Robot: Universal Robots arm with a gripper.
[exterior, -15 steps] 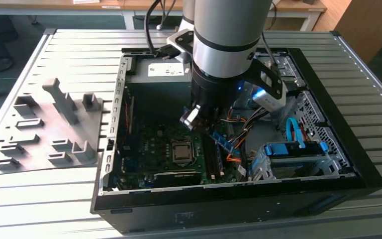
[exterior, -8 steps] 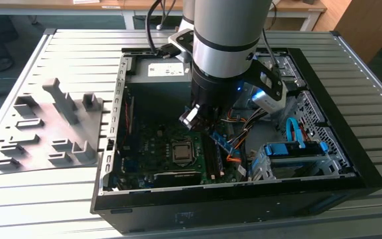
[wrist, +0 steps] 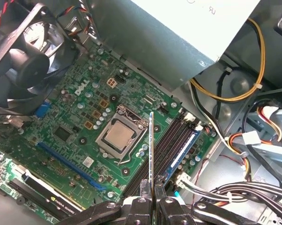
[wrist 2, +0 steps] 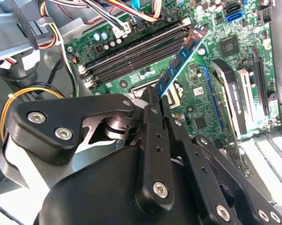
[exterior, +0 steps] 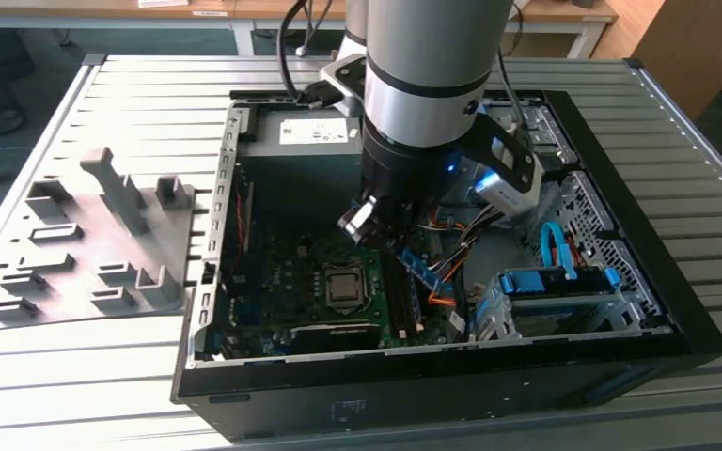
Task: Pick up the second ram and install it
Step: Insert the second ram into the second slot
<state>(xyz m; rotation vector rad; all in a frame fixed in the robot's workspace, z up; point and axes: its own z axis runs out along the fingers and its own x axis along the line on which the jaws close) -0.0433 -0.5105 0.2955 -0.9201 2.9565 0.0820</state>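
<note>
Your gripper is pinching the ram by its flat faces, hanging it on edge near the slots. Looks light and stiff but fragile; hold the faces, never the contact edge.

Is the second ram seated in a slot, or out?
Out: the hand grips the second ram over the motherboard, angled across the slots, not in one.
</note>
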